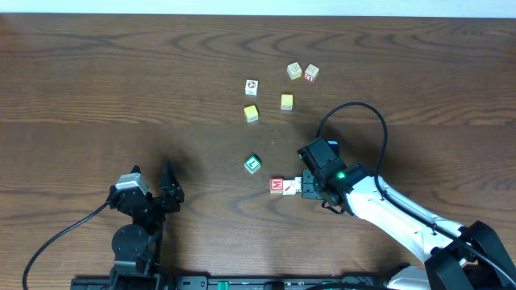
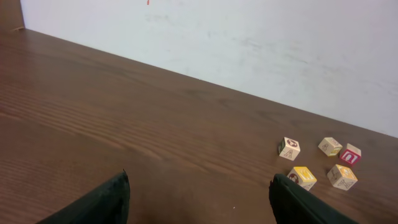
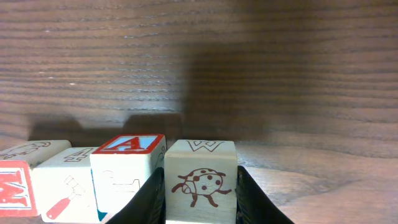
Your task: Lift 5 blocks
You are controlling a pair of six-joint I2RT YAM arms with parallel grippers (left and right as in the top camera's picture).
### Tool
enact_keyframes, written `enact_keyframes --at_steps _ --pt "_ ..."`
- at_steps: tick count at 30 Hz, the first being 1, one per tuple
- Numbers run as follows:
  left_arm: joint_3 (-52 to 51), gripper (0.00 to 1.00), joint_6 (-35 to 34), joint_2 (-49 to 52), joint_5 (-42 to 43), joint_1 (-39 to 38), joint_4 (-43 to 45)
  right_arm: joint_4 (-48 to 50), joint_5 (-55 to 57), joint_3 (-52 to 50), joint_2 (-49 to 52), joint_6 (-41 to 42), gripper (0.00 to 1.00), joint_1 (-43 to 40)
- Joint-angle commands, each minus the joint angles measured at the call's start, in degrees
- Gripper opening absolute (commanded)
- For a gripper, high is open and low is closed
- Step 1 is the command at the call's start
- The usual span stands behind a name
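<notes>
The right gripper (image 1: 310, 188) (image 3: 200, 186) has its jaws drawn narrow on a pale block printed with a ladybug and a W, the ladybug block (image 3: 199, 176). One dark finger (image 3: 151, 198) presses each side of it. In the overhead view the gripper body hides this block, and its base is cut off in the wrist view, so I cannot tell whether it rests on the table (image 1: 97, 89) or is clear of it. Taking 12 o'clock as the table's far edge, a tight row of blocks runs from the gripper toward 9 o'clock. The red-A block (image 3: 127, 169) sits against the held one, next comes the tool block (image 1: 292, 187) (image 3: 62, 185) with its small red hammer, and the red M block (image 1: 277, 185) (image 3: 12, 190) is at the end. The green block (image 1: 253, 163) lies apart from the row, at about 10 o'clock from the gripper. Farther out, between 11 and 12 o'clock, are two yellow cubes (image 1: 251, 113) (image 2: 303, 177). Beyond them are a whitish cube (image 1: 251, 86) (image 2: 289, 149) and a close pair of pale cubes (image 1: 302, 72) (image 2: 339, 150), one of which has a red face. The left gripper (image 1: 151, 176) (image 2: 199, 199) is well away at about 9 o'clock, near the table's front edge. Its jaws are spread wide with only bare wood between them, and its fingers (image 2: 112, 200) are well apart from every block.
</notes>
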Motion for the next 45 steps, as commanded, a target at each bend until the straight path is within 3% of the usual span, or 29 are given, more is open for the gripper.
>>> enact_keyframes --at_steps 1,14,36,45 --pt "-1.0 0.72 0.1 0.1 -1.0 0.0 -2.4 0.1 -0.2 -0.4 0.5 -0.8 0.23 -0.2" --pt "-1.0 0.72 0.1 0.1 -1.0 0.0 -2.4 -0.2 0.2 -0.6 0.6 -0.8 0.32 -0.2" --pt "-1.0 0.72 0.1 0.1 -1.0 0.0 -2.4 -1.4 1.1 -0.5 0.5 -2.1 0.37 -0.3" --pt "-1.0 0.72 0.1 0.1 -1.0 0.0 -2.4 -6.0 1.1 5.7 0.5 -5.1 0.38 -0.3"
